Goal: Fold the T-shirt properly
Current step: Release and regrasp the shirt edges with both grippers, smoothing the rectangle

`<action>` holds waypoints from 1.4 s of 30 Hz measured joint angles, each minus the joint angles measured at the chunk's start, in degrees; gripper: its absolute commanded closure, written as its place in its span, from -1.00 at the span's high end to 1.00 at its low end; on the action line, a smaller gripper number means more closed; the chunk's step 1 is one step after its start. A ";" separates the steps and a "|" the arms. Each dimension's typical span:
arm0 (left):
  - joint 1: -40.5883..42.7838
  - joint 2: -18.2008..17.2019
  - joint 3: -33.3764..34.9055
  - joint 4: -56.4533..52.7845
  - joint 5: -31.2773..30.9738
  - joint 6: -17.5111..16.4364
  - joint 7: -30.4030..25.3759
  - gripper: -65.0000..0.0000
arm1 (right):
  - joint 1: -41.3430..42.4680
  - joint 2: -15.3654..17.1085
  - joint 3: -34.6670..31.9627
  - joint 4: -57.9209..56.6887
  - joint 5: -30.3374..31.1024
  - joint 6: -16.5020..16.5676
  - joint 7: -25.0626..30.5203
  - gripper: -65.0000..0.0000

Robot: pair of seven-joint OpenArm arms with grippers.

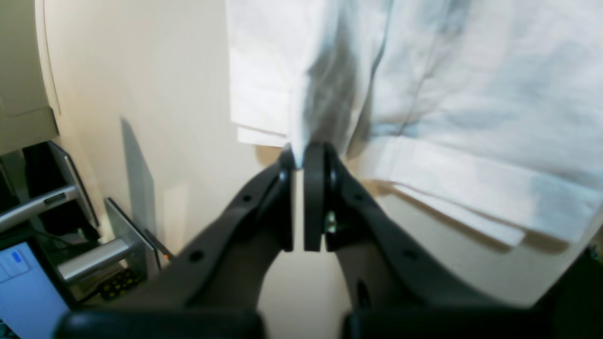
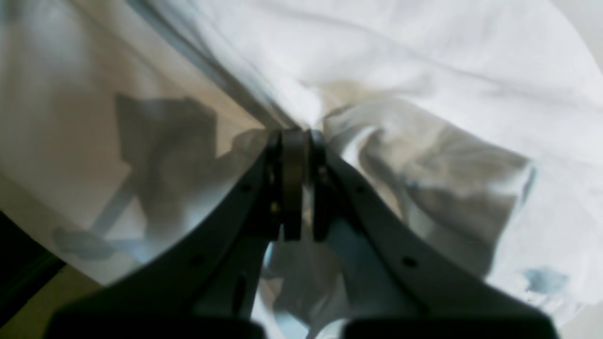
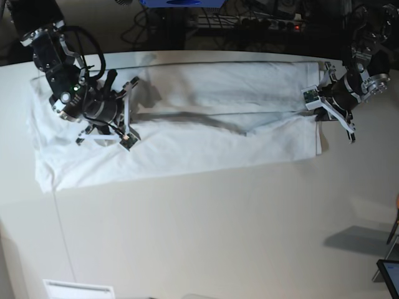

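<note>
The white T-shirt (image 3: 206, 137) lies stretched lengthwise across the far half of the table, with a long crease running along its middle. My left gripper (image 3: 321, 103) is at the shirt's right end. In the left wrist view it (image 1: 299, 157) is shut on a raised pinch of the white cloth (image 1: 471, 94) by a hemmed edge. My right gripper (image 3: 124, 117) is over the shirt's left part. In the right wrist view it (image 2: 296, 136) is shut on a bunched fold of the cloth (image 2: 424, 56). The collar and tag do not show.
The beige table (image 3: 218, 237) extends toward the near side. A white label (image 3: 78, 289) lies at the near edge. Cables and a power strip (image 3: 249, 22) run behind the table. A screen corner (image 3: 389, 274) and a metal frame (image 1: 94, 254) stand beside the table.
</note>
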 measured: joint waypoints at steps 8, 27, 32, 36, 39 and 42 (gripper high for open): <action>0.55 0.09 -0.15 -0.04 0.00 0.00 0.11 -1.00 | -0.83 -0.02 0.15 0.04 -0.17 0.00 0.07 -1.00; 5.81 -0.52 -0.52 0.00 -6.12 -0.28 0.55 -0.21 | -0.85 -0.13 0.17 -0.04 -0.20 0.00 0.02 -1.00; 4.59 -1.22 -0.76 0.13 -17.64 0.04 0.31 -0.22 | -0.87 -0.13 0.17 -0.07 -0.17 0.00 0.07 -1.00; 4.90 -0.66 -2.32 0.42 -26.69 0.00 0.94 -0.22 | -0.98 -0.79 0.28 -0.09 -0.66 -0.04 -0.04 -1.00; 0.94 -0.39 -1.81 1.55 -36.48 0.00 0.96 -0.27 | -0.98 -1.64 0.33 -0.35 -0.81 -0.04 -0.15 -1.00; -2.03 0.11 -2.36 1.95 -45.70 0.20 0.13 -0.60 | -0.98 -1.86 0.33 -1.79 -0.81 -0.07 0.07 -1.00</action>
